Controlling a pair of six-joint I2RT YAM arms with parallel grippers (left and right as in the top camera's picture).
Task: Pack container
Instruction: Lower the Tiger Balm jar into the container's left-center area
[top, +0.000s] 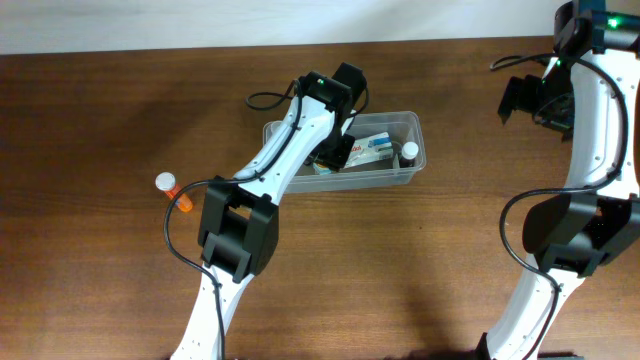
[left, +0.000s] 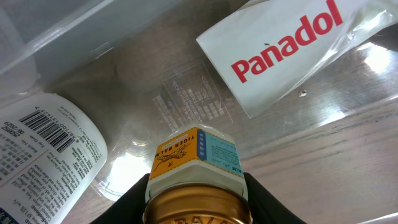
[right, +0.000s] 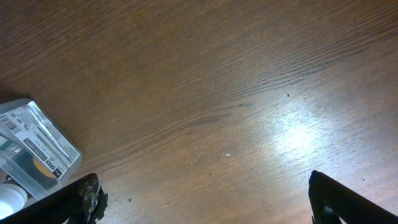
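The clear container (top: 425, 152) sits at the table's middle back. My left gripper (top: 335, 155) reaches into its left end and is shut on a Tiger Balm jar (left: 196, 162) with a gold lid, held just above the container floor (left: 186, 106). Inside lie a white Panadol box (left: 280, 50), a white labelled bottle (left: 43, 149) and a small white-capped bottle (top: 409, 152). My right gripper (right: 202, 199) is open and empty above bare wood at the far right (top: 530, 100). The container's corner (right: 37, 149) shows in the right wrist view.
An orange pill bottle with a white cap (top: 174, 192) lies on the wooden table left of the container. A white wall edge runs along the table's back. Black cables hang from both arms.
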